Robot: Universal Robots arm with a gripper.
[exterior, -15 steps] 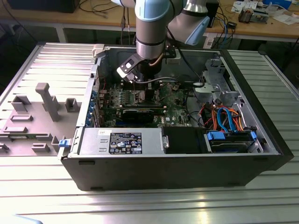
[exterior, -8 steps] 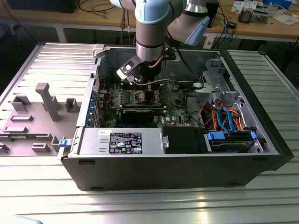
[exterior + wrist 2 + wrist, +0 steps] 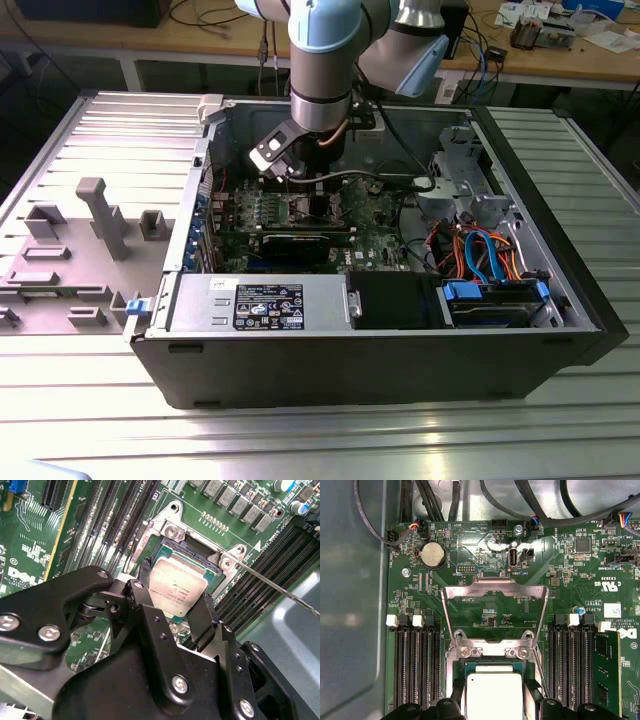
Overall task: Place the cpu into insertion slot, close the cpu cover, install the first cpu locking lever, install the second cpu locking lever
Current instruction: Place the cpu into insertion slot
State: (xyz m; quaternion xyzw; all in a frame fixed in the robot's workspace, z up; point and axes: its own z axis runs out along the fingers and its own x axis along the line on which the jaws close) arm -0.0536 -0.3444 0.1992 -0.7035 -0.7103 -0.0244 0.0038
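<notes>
- Second wrist view shows the jaws closed on two sides of the cpu (image 3: 177, 587), right over the insertion slot (image 3: 195, 547).
- The cpu cover (image 3: 495, 587) stands open.
- The cpu looks light, stiff and easy to hurt, so holding its edges seems best.

- Open computer case (image 3: 350, 365) on a ribbed table (image 3: 300, 440).
- Grey fixture (image 3: 100, 215) at 9 o'clock from it in the exterior view.
- Coin battery (image 3: 433, 555) on the green board (image 3: 560, 565).
</notes>
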